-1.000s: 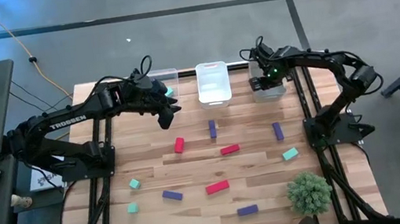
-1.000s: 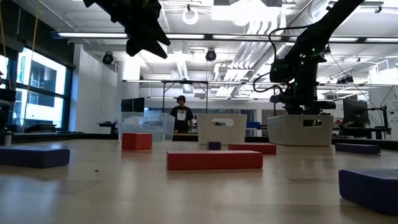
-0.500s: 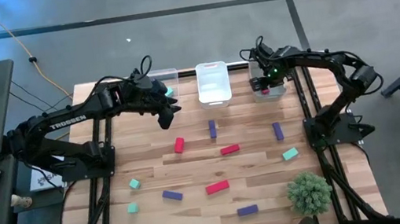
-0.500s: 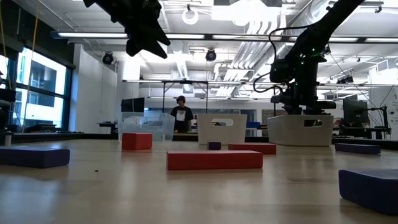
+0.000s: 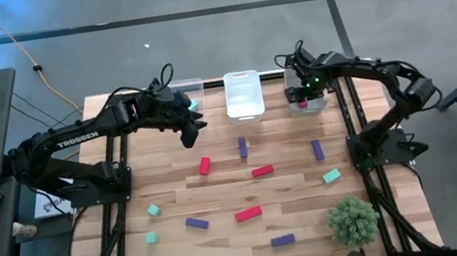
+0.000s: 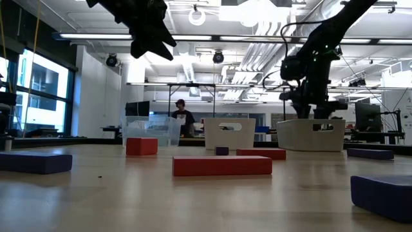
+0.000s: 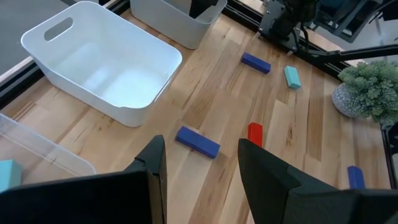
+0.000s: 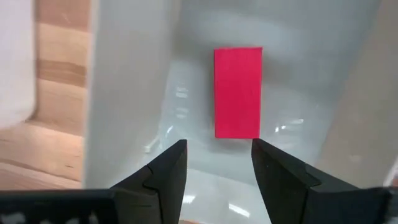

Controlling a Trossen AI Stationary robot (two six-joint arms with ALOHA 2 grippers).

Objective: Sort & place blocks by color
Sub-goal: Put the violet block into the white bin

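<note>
My right gripper point(image 8: 214, 165) hangs w/ jaws spread, empty, over the white plastic bin point(image 5: 305, 103) at table's 1 o'clock; flat red bar block point(image 8: 237, 92) lies on its floor, dead ahead, long axis in line w/ fingers; left gripper point(image 7: 200, 171) spread, idle near 11; nearest loose purple bar point(image 5: 317, 149) sits toward 3, closer to my right arm.

Table point(image 5: 221, 197) pale wood planks, matt; bins point(image 5: 243, 95) glossy plastic, two white, the left one clear; blocks point(image 5: 248, 214) smooth, matt.

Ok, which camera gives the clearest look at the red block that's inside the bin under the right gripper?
The right wrist view: it looks straight down into the white bin, where the red block lies flat beyond the open right gripper. The high view shows only a red speck there. In the low view the bin's wall hides it. The left wrist view doesn't show it.
</note>
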